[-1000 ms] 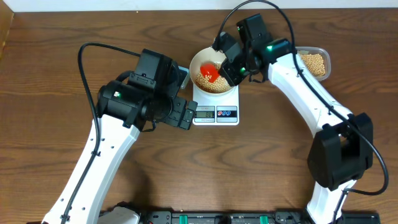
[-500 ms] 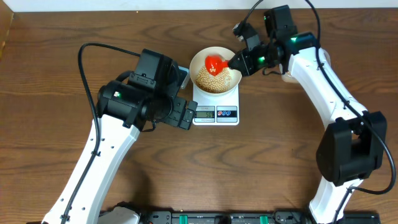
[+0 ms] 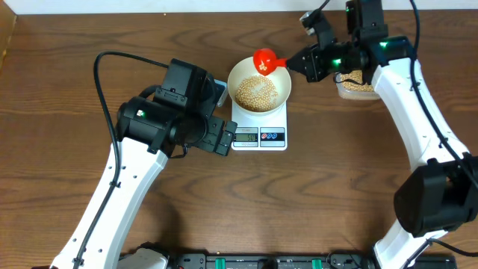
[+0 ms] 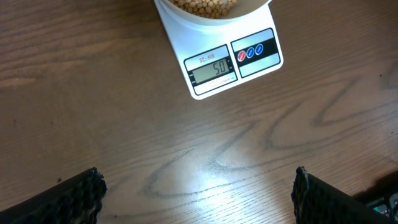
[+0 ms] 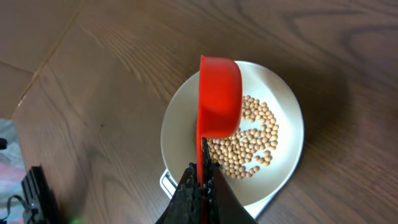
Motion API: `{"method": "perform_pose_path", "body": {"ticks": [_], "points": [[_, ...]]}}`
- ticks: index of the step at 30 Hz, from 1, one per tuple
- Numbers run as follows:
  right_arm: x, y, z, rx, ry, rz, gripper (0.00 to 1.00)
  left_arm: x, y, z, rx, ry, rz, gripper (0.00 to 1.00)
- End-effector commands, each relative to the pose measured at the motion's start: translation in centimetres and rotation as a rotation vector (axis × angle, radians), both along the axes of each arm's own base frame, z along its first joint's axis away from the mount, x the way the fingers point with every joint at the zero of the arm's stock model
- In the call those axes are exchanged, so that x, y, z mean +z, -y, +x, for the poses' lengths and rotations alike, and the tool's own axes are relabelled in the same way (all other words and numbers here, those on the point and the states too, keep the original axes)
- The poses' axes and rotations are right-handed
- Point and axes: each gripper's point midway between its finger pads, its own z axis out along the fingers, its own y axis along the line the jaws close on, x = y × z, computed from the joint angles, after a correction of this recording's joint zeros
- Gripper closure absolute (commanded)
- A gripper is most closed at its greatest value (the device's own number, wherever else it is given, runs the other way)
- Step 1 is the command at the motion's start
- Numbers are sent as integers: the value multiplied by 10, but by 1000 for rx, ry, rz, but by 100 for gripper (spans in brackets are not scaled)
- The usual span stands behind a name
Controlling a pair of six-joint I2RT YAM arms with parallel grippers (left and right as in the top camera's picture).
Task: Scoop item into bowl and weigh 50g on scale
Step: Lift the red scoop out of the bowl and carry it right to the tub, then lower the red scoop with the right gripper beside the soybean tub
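Red scoop has shifted from above the beans to the far rim of the bowl, its handle clamped in the right end effector. The bowl sits on the scale. The left end effector is spread apart above the counter.

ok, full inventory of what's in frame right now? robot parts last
table: 1, brown wood, under everything
scale: 1, white, table centre
bowl: 1, white, on the scale
beans: many, tan-yellow, piled in the bowl; more in the tub
scoop: 1, red, over the bowl's far rim
tub: 1, clear plastic, right of the bowl, partly hidden
left gripper: 1, black, open and empty, just left of the scale
right gripper: 1, black, shut on the scoop's handle
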Motion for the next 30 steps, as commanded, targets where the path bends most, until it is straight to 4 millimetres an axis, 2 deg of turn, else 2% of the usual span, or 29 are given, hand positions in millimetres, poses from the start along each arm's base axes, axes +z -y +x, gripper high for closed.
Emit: {"method": "perform_pose_path", "body": {"ticks": [1,6,10,12,20,24,26,30], "points": [[17,4,-2,2,-2,68,99,-2,-3,-2,-9,2,15,2],[27,25,2,-28,-22,132,99,-2,-3,-2,-9,2,15,2],[33,56,8,-80,-30,166,99,-2,-3,-2,-9,2,15,2],[31,77,11,-128,-44,166,99,-2,-3,-2,-9,2,15,2],[16,167,5,-284,-91,129,99,-2,-3,-2,-9,2,15,2],[-2,208,1,-373,-109,11,99,-2,-3,-2,-9,2,15,2],[-14,223,-2,-416,-130,-76,99,-2,-3,-2,-9,2,15,2],[-25,238,-3,-462,-148,-177,99,-2,-3,-2,-9,2,15,2]]}}
